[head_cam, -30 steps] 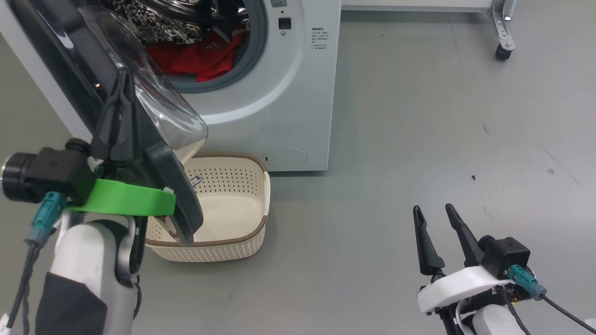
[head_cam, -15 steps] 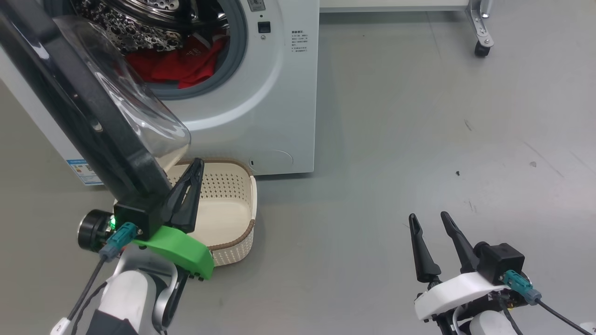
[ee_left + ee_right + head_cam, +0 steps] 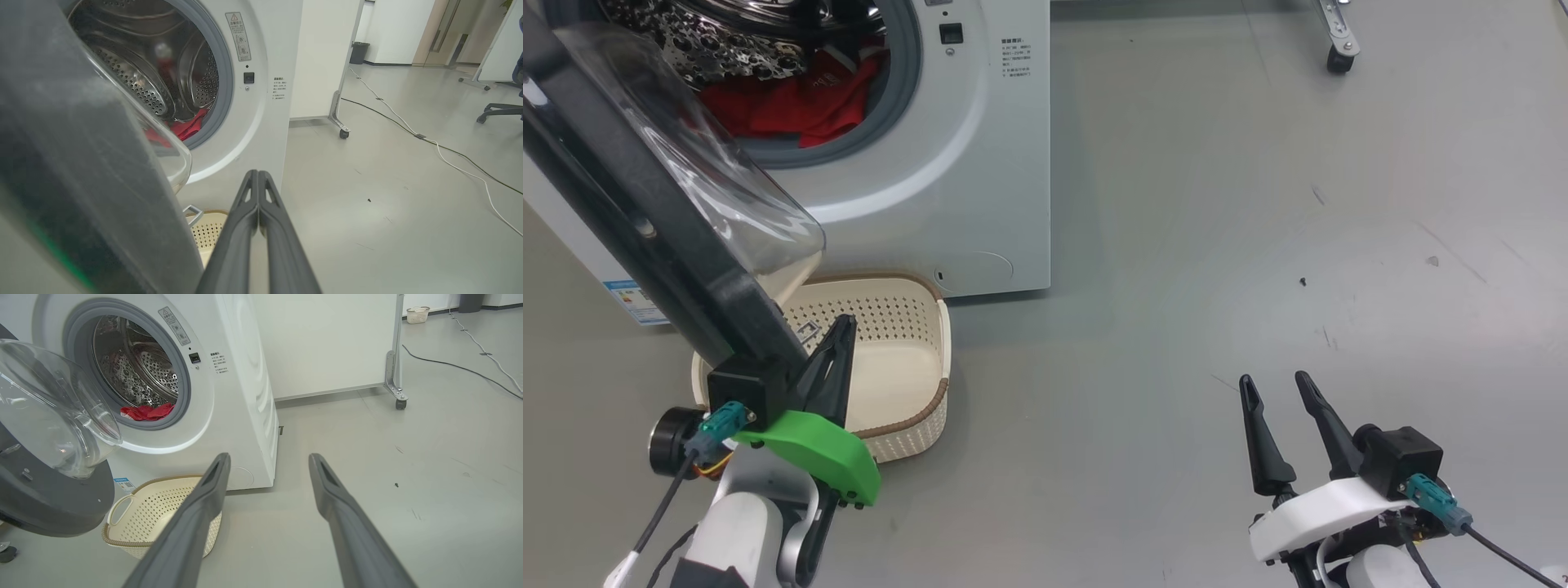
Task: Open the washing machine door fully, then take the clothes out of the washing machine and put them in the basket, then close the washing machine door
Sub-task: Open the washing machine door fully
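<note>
The white washing machine (image 3: 980,163) stands at the upper left with the washing machine door (image 3: 645,237) swung out toward me, its black rim and clear glass bowl (image 3: 53,412) facing the drum. The red clothes (image 3: 792,106) lie in the steel drum, and appear as clothes (image 3: 147,412) and clothes (image 3: 188,124) in the wrist views. The cream basket (image 3: 907,408) sits on the floor below the door. My left gripper (image 3: 843,322) is shut on nothing, close beside the door's lower edge and over the basket. My right gripper (image 3: 1270,384) stands open above bare floor.
A white panel on a wheeled metal frame (image 3: 394,375) stands right of the machine, its caster (image 3: 1333,57) on the floor. Cables (image 3: 408,126) run across the grey floor farther off, near a chair base (image 3: 500,110). Open floor (image 3: 1217,245) spreads to the right.
My left gripper has come down from high against the door to beside its lower edge, over the basket, still shut. The head camera has shifted. The right gripper has held still.
</note>
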`<state>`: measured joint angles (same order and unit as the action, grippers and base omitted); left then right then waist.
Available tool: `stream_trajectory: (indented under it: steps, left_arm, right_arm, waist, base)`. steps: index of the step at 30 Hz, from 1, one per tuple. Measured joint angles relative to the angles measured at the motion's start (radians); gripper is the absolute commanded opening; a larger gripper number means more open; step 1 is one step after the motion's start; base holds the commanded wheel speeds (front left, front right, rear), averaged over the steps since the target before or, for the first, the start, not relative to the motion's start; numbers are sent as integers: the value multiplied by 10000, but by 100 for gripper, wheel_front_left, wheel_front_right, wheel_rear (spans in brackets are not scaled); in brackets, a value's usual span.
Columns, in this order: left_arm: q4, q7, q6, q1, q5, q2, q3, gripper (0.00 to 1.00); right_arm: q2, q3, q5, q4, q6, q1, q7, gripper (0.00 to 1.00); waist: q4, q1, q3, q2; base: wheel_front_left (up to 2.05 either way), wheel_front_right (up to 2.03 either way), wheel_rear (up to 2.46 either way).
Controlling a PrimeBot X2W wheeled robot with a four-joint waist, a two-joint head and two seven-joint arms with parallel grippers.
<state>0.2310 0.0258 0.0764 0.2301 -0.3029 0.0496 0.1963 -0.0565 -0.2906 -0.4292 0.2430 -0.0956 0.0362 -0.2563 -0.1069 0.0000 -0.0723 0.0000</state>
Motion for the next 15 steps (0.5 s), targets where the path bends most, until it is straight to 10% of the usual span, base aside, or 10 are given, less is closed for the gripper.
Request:
stream_trajectory:
  steps: [15]
  left_arm:
    - [667, 211, -318, 335, -157, 6, -631, 0]
  right_arm:
    - [33, 155, -59, 8, -81, 18, 0, 100]
  waist:
    - [-97, 0, -282, 0]
  base:
    - [0, 0, 0]
